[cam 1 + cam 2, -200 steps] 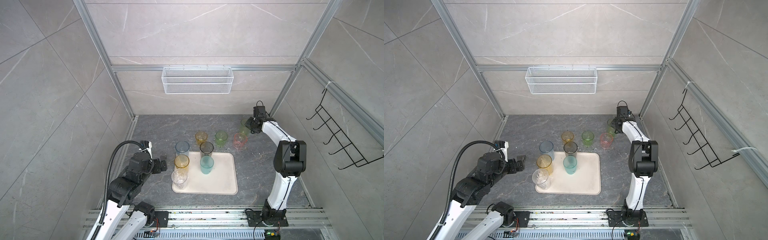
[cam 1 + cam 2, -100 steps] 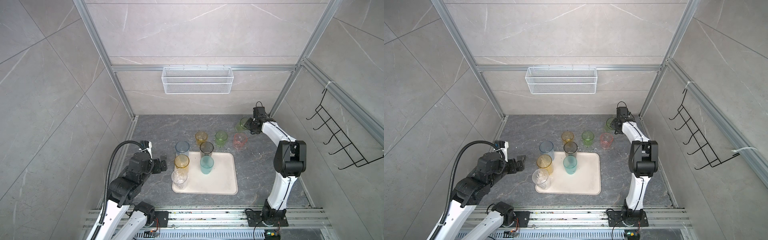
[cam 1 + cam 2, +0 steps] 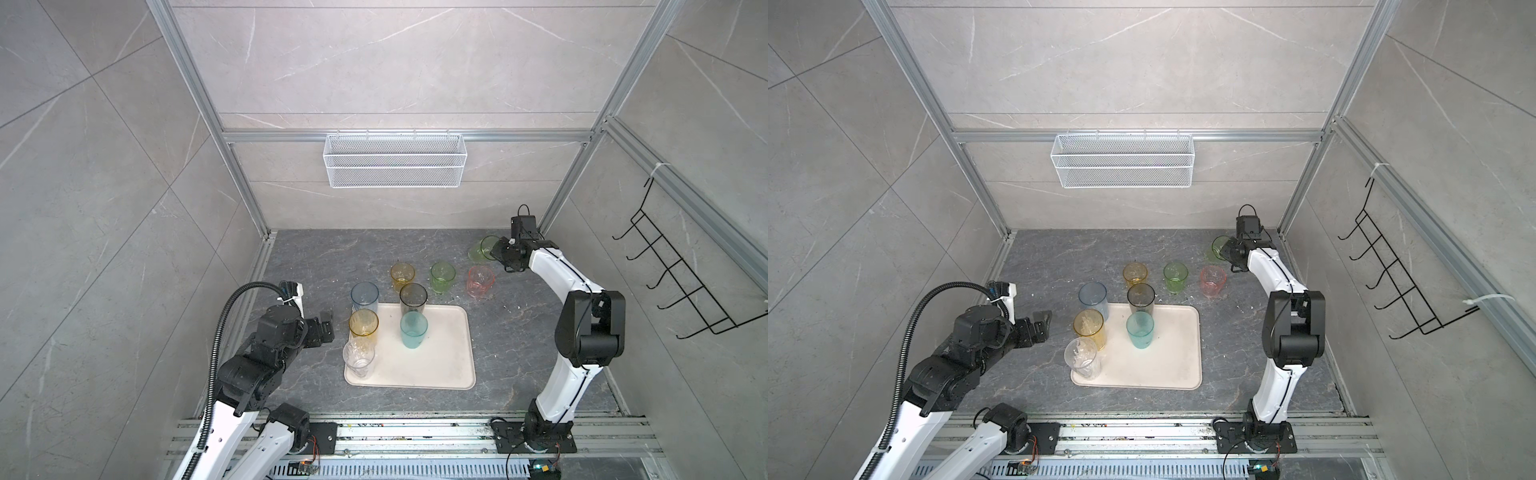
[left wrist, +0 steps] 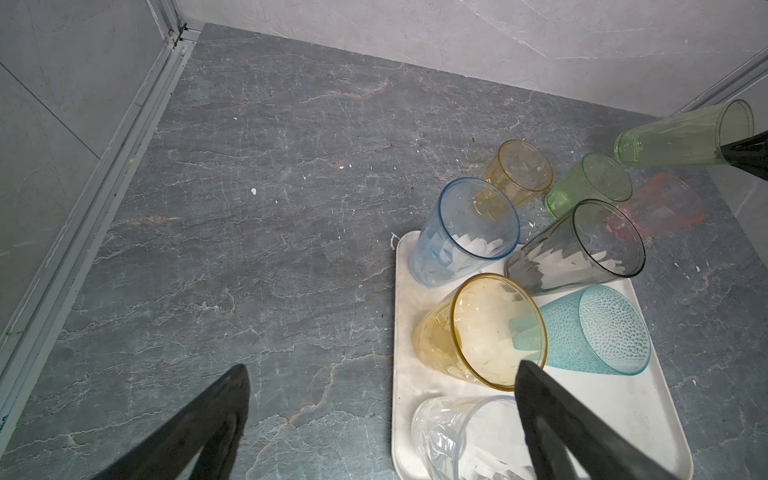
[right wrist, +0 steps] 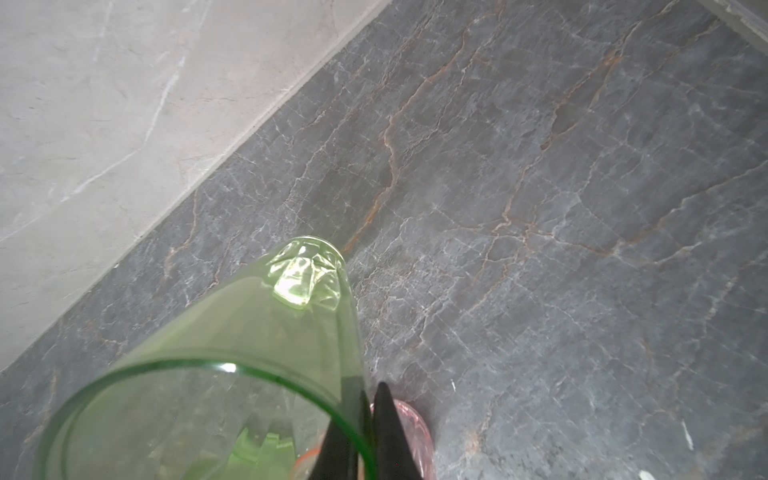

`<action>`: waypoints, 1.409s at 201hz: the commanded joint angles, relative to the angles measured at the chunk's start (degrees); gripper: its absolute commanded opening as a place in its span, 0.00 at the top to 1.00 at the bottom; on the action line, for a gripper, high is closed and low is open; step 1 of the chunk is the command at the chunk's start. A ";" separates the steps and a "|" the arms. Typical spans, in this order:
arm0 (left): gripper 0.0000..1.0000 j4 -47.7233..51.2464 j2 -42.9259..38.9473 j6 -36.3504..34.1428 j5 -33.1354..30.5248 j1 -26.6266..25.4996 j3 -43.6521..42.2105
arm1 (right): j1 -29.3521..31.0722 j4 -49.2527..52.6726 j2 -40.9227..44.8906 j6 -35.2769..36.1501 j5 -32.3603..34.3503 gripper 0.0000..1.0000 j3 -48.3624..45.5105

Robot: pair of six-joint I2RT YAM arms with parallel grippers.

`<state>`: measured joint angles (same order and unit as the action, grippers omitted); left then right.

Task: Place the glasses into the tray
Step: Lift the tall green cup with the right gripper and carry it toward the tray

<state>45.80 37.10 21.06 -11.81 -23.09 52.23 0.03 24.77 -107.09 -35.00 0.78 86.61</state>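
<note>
The glasses (image 3: 413, 336) are glossy and translucent; tray (image 3: 440, 353) matt cream plastic; table (image 3: 324, 257) smooth veined stone; basket (image 3: 395, 166) white wire mesh.

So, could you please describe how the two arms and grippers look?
Both arms have white links and black joints. The left arm carries a black corrugated hose; the right arm has a thin black cable. The fingers are flat, black and tapered.

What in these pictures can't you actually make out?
- Pink glass, right wrist view: mostly hidden behind the tall green glass and the right jaws, cut by the edge.
- Clear glass, left wrist view: cut by the edge, partly behind a left jaw.
- Both top views: the right arm's wrist hides where the jaws pinch that glass.
</note>
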 commanded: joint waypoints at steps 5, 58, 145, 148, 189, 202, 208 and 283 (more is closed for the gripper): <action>0.00 -1.24 -0.44 0.65 -0.05 0.33 0.11 | 0.76 -3.19 4.60 -1.03 -0.76 1.00 -2.53; 0.00 -1.42 -0.59 0.63 -0.05 0.30 0.01 | 2.84 -2.79 11.28 0.93 0.59 1.00 -5.62; 0.00 -1.58 -1.51 0.72 -0.05 0.33 -0.04 | 7.86 7.04 22.22 4.33 3.11 1.00 -5.95; 0.00 -1.59 -1.54 0.70 -0.01 0.33 -0.06 | 8.11 7.31 22.61 4.33 2.84 1.00 -5.94; 0.00 -1.37 -1.66 0.72 -0.57 0.33 0.24 | 12.27 12.57 27.43 5.07 2.59 1.00 -4.67; 0.00 -1.42 -2.01 0.74 -0.72 0.33 0.08 | 13.39 14.55 28.94 5.31 1.59 1.00 -4.37; 0.00 -1.50 -2.13 0.82 -0.74 0.33 0.05 | 13.71 15.67 29.41 5.43 0.62 1.00 -4.14; 0.00 -1.77 -2.47 0.82 -0.43 0.33 0.06 | 18.68 33.71 38.04 10.28 -0.91 1.00 -5.66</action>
<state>45.78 35.00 21.10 -11.86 -23.09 52.21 17.45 51.46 -71.81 -27.70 0.56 81.73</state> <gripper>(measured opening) 0.997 0.076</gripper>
